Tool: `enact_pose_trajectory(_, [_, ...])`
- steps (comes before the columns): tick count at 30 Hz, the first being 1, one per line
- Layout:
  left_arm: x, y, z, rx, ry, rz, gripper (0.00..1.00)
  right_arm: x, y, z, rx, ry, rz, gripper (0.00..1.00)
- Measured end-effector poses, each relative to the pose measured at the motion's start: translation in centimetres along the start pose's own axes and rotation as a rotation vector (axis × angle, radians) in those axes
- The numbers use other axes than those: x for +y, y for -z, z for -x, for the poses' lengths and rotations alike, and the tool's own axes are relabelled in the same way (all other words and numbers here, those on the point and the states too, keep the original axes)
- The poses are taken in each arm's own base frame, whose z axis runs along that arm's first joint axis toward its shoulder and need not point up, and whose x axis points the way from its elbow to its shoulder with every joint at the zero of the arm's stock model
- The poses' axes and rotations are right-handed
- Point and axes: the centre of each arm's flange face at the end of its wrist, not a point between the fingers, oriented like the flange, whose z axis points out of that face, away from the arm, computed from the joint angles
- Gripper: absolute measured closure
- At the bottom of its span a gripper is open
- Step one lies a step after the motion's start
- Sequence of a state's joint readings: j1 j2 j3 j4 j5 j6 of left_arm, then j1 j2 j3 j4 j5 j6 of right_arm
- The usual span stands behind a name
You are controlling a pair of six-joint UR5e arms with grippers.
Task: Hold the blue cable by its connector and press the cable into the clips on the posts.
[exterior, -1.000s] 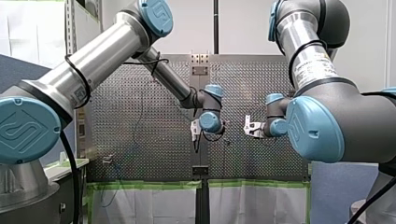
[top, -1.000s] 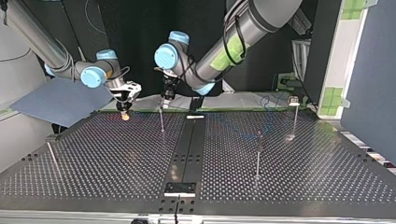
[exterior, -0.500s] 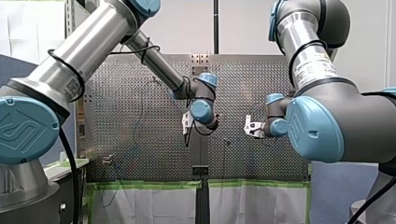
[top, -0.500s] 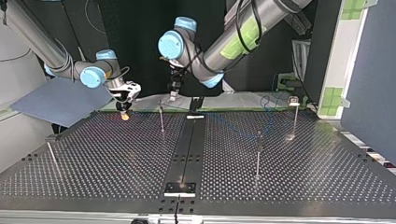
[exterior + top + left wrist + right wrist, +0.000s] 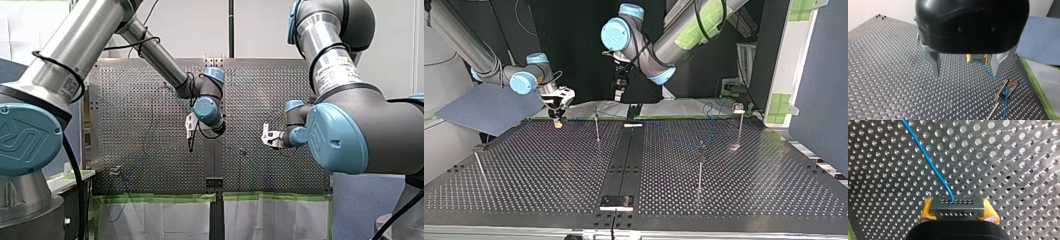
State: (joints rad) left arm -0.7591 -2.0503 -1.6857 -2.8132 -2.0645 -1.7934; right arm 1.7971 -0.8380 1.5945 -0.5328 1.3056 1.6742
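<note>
My right gripper [image 5: 957, 212] has its yellow pads [image 5: 926, 211] clamped on the grey connector [image 5: 957, 206], held close to the upright perforated panel [image 5: 1010, 170]. The blue cable [image 5: 930, 167] leaves the connector's front face and runs to the clip [image 5: 1009, 83] atop a nearby post [image 5: 999, 98]. Whether it is seated in the clip, I cannot tell. My left gripper [image 5: 965, 67] hangs in front of the panel, jaws apart.

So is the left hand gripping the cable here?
No, my left hand is open and empty; the cable runs to the connector beyond it.
</note>
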Motion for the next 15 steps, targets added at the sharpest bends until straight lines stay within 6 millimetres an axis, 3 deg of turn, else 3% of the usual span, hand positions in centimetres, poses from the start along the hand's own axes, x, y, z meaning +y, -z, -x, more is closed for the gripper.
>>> enact_pose_trajectory(15, [3.3, 4.3, 2.2, -0.051, 0.042, 0.020, 0.00, 0.1, 0.1, 0.0, -0.010, 0.001, 0.004, 1.00])
